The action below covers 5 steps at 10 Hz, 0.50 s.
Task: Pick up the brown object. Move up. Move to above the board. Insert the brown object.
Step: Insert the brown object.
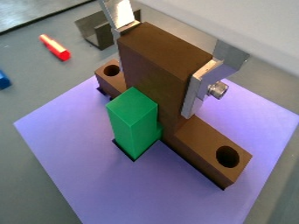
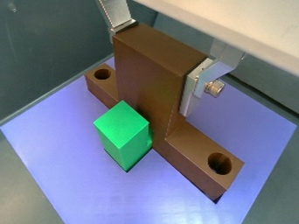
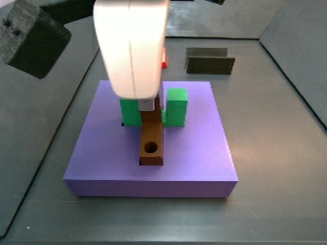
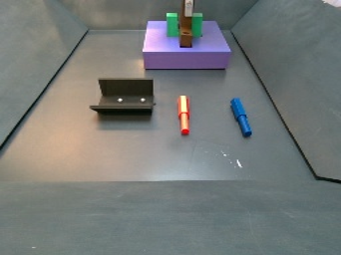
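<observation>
Grey worktop [image 4: 120, 159]. Flat lavender-purple square board [image 3: 192, 158], far end of worktop. Orange-brown wood-like bar with round end holes, the brown object [image 1: 176, 105], seated lengthwise in the board's groove beside the green block [image 1: 132, 122]. Gripper [image 1: 163, 52] above board; silver fingers [image 1: 201, 89] clamped on the brown object's upright cross part.

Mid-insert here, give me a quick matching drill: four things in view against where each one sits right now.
Things:
1. brown object
2. green block
3. red marker
4. fixture

Places:
A. floor, beside the blue marker
B. floor, standing apart from the board
C. between the end effector fingers, on the board
D. on the board, against the brown object

Pairs: 1-C, 2-D, 3-A, 4-B
</observation>
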{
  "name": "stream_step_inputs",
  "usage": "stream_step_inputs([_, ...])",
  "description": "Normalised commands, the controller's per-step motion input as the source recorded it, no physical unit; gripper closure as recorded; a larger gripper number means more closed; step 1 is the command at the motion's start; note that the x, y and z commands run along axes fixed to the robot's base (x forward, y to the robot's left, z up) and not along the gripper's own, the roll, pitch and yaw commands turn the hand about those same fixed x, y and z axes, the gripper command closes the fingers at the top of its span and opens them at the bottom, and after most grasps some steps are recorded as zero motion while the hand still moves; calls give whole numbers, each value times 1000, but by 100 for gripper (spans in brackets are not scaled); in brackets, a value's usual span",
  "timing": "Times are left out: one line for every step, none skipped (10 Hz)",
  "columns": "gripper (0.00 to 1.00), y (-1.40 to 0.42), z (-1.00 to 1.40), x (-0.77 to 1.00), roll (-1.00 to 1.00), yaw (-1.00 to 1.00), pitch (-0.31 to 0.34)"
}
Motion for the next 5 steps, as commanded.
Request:
stream_step_inputs([100,-77,-46,169,20,200,151])
stream_step_inputs([100,-46,-83,117,66,114,203])
stream_step_inputs([100,-43,-100,120,90,103,209])
stream_step_inputs([100,-31,-271,260,77,0,169])
stream_step_inputs([100,-3,-517,226,89,0,97])
